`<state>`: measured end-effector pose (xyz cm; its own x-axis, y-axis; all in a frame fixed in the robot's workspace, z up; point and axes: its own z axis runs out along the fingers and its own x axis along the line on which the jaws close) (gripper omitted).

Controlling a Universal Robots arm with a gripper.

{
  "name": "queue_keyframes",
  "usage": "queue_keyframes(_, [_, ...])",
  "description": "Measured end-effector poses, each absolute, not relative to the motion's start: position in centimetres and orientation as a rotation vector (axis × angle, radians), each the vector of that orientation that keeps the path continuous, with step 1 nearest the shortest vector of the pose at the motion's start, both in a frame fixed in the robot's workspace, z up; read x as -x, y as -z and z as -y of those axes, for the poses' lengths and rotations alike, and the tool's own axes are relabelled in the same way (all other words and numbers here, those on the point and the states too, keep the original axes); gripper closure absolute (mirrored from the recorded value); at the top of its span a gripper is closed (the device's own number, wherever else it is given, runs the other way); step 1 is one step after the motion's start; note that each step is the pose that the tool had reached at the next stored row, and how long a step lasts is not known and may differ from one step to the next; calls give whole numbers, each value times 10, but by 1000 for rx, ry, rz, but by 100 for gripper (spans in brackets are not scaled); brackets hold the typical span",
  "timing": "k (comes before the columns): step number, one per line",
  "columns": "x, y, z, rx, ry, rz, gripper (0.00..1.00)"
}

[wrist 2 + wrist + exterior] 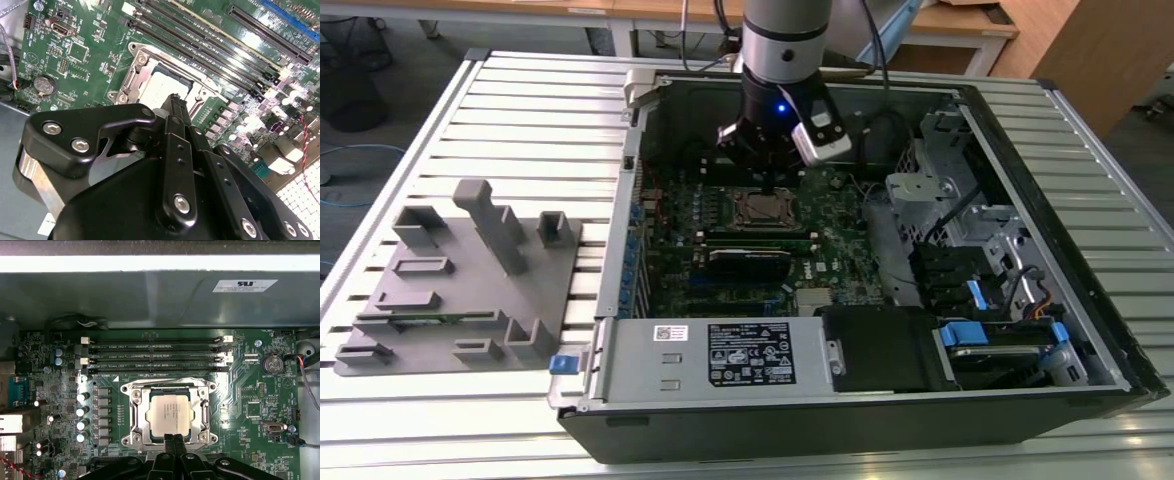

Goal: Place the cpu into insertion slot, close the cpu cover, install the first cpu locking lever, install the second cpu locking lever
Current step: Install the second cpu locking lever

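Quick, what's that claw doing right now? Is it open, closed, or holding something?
Claw: shut, fingers together, holding nothing, its tip at the edge of the cpu cover.

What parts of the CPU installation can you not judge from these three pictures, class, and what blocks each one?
- The insertion slot's near edge: the gripper covers it in both wrist views.
- The cpu's near part: hidden behind the gripper in the second wrist view.
- The locking levers' state: too small in the exterior view, where the arm overhangs the slot.
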<state>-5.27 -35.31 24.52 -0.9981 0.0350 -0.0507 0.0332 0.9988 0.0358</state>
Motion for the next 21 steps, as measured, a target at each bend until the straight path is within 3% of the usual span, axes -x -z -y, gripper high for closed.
queue_keyframes(21, [53,-245,362,-53,-50,-3089,89])
